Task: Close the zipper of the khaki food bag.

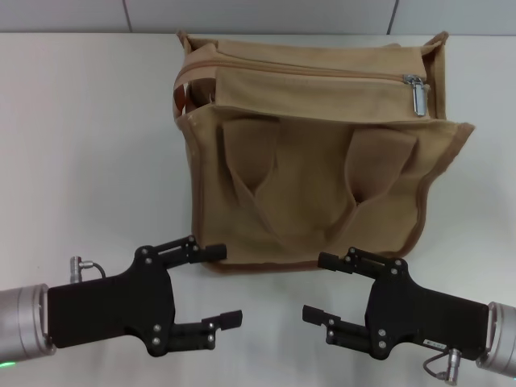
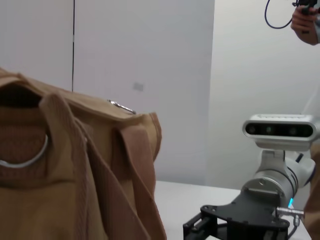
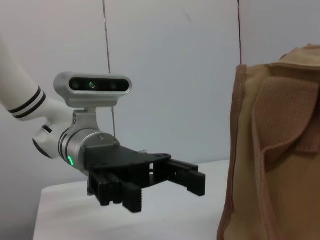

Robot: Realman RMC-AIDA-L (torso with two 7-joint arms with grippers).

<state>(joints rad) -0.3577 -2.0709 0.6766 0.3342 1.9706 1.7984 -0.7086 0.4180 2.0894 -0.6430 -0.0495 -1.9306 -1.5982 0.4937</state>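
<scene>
Fingers of the left gripper spread wide, holding nothing; fingers of the right gripper likewise spread wide and empty; both grippers low over the white table, side by side, tips pointing toward each other, just in front of the khaki food bag without touching it.

Khaki food bag upright in the middle of the table, toward the far edge, front pocket facing the robot; darker brown trim along the edges; two wide flat handles folded down over the front face, meeting in a shallow V.

Zipper along the top of the bag, tan; shiny silver pull tab at the bag's right end, hanging down over the top edge; at the left end a gap in the top, with a reddish-brown strip visible inside.

In the left wrist view: bag close up with one handle draped down its side, a glint of the silver pull tab on the top edge, and the right gripper farther off beside the bag, low on the table.

In the right wrist view: the bag's trimmed corner close by, and the left gripper across the table, fingers apart, a green light on its wrist.
</scene>
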